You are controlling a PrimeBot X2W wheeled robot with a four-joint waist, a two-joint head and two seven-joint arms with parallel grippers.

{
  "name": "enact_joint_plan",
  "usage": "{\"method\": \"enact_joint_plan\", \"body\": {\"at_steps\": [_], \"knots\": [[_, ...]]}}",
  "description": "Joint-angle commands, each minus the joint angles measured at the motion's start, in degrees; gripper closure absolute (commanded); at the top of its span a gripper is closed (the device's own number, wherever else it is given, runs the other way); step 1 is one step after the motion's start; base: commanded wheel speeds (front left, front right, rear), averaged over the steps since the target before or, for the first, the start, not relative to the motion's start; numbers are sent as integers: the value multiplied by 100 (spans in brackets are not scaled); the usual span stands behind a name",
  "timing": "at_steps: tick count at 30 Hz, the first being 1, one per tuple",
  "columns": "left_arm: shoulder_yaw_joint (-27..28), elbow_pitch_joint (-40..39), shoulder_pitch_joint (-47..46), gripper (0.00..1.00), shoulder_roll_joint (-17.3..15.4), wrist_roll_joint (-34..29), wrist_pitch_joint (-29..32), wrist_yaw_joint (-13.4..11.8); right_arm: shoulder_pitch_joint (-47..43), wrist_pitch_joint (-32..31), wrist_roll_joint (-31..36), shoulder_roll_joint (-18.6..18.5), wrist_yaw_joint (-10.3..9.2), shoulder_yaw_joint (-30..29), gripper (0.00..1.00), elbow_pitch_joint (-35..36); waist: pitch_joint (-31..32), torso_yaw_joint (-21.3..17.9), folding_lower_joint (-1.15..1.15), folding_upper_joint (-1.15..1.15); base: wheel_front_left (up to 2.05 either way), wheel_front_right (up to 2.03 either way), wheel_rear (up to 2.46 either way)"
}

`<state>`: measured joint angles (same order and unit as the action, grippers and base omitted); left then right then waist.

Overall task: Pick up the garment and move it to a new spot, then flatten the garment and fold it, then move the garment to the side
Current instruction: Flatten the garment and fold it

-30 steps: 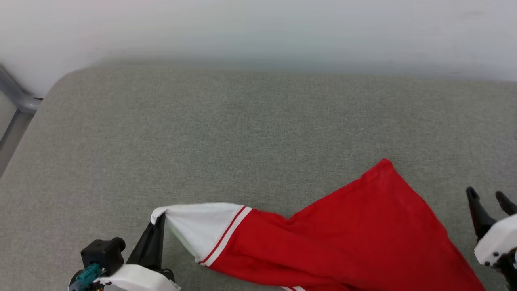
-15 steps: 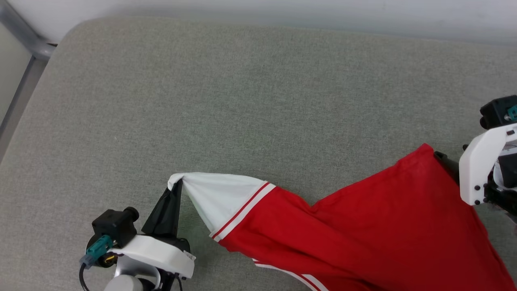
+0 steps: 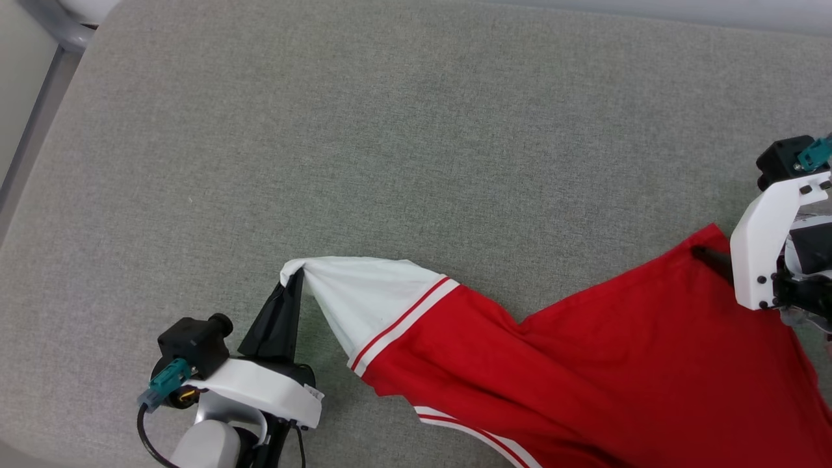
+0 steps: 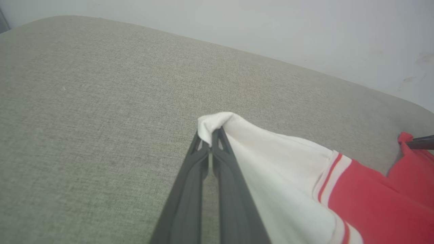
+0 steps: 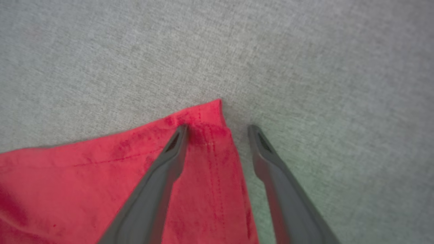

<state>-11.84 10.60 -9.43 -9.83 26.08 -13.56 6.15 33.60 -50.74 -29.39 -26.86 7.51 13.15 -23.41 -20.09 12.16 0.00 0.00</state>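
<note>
Lying in a twisted band along the near edge of the pad (image 3: 390, 130), the garment (image 3: 585, 364) is looking far from flat. Its red body is bunching toward the pad's near right. One white sleeve (image 3: 370, 292) is being drawn to a point toward the pad's near left, and a second striped trim is peeking from under the body at the near edge.

The left pincer (image 3: 294, 276) is clamping that sleeve's tip, jaws pressed together with white cloth pinched between them. The right pincer (image 5: 217, 128) is standing wide apart over the red hem corner (image 5: 206, 113) at the pad's right side. One finger is lying on the cloth and the other is resting on the pad beside it, so it is gripping nothing.

Judging by this, the work is sitting in the spreading stage: one end is being held and the other is about to be taken. Flattening, folding and moving aside are all waiting. Whether the shift to a new spot is done, I am not able to tell.

A pale wall (image 4: 305, 27) is running behind the pad's far edge and a grey metal bar (image 3: 52, 91) is slanting past its far left corner, both well apart from the garment. What is getting in the way is mainly the cloth itself: the twist between sleeve and body, and the narrow corner, which could be slipping out as the jaws close.
</note>
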Motion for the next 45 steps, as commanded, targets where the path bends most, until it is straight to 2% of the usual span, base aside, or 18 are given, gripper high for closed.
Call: {"method": "enact_joint_plan", "body": {"at_steps": [1,9,12,20,31,36,45], "knots": [[-3,34,-63,100,18,30,-42,20,-206,-126,-17,118,-4,142,100,-249,22,-10,0,0,0,0,0],[9,140,-119,100,-67,54,-68,23,-8,221,-69,183,-4,84,100,-311,196,-89,0,0,0,0,0],[8,128,-157,100,-153,40,-37,28,141,661,234,144,-7,-145,100,-353,338,-158,0,0,0,0,0],[72,58,-686,100,-475,-9,249,-21,298,1531,1057,582,-4,-874,100,-505,790,-413,0,0,0,0,0],[207,400,-2421,100,-730,38,895,-54,964,2286,2072,1076,-4,-1555,100,-350,878,-803,0,0,0,0,0],[304,847,-3370,100,-767,121,888,-26,1537,2593,2385,1143,-4,-1699,100,-343,746,-903,0,0,0,0,0],[354,1873,-5355,100,-1106,-33,764,32,2993,2953,2828,1203,-6,-1890,100,-499,250,-1021,0,0,0,0,0]]}}
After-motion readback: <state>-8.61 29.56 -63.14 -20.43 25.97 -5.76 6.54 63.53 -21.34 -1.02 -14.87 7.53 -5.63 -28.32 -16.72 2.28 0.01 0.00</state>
